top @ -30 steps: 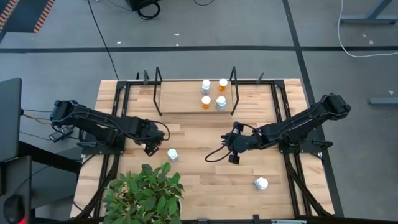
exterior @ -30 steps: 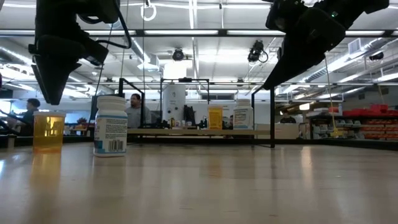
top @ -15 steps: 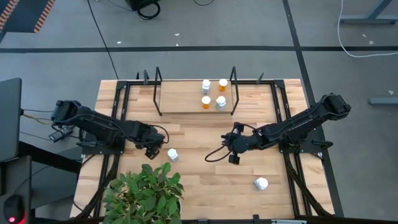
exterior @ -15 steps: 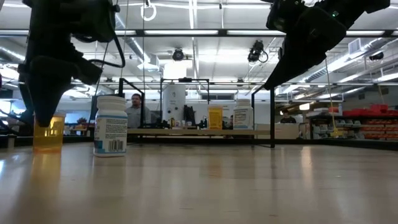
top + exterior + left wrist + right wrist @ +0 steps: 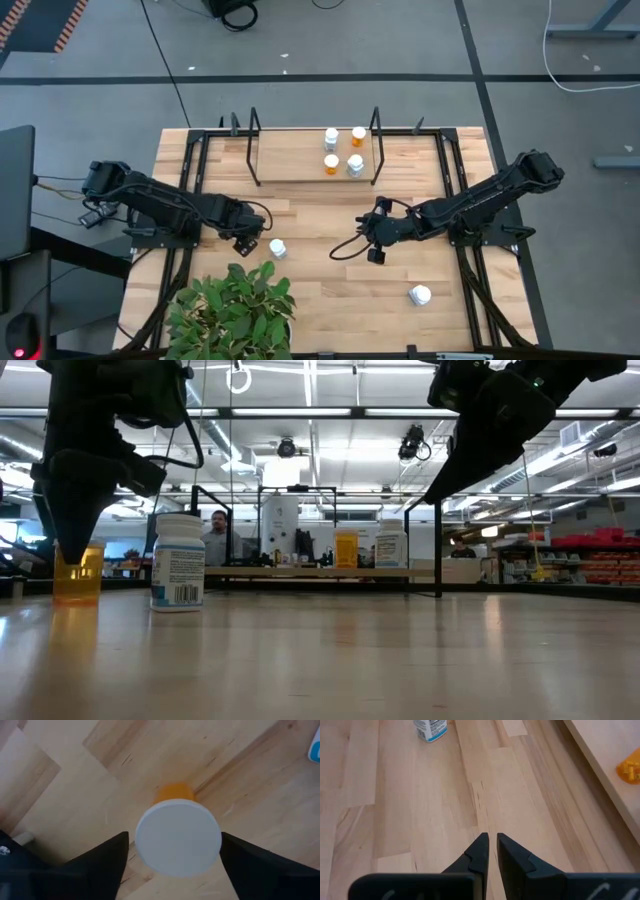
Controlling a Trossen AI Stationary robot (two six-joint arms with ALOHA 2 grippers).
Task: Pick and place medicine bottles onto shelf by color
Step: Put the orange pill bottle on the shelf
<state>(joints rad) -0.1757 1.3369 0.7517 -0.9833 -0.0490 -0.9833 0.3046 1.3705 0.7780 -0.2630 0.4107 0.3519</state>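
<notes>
An orange bottle with a white cap (image 5: 178, 839) stands upright on the table and also shows in the low view (image 5: 78, 575). My left gripper (image 5: 174, 851) is open, lowered over it from above with one finger on either side of the cap; in the high view (image 5: 244, 241) it hides the bottle. A white bottle (image 5: 277, 248) stands just to its right, and it also shows in the low view (image 5: 178, 562). My right gripper (image 5: 492, 842) is shut and empty above the table's middle (image 5: 375, 252). The shelf (image 5: 290, 158) at the far edge carries several bottles (image 5: 331, 163).
Another white bottle (image 5: 420, 295) stands near the front right. A green potted plant (image 5: 235, 315) fills the near left corner, close to my left arm. The shelf's black uprights (image 5: 376, 145) stand at its ends. The white bottle by the orange one stands between the two grippers.
My left gripper has come down over the orange bottle, so that its fingers now cover the cap in the low view. The bottle has kept its place.
</notes>
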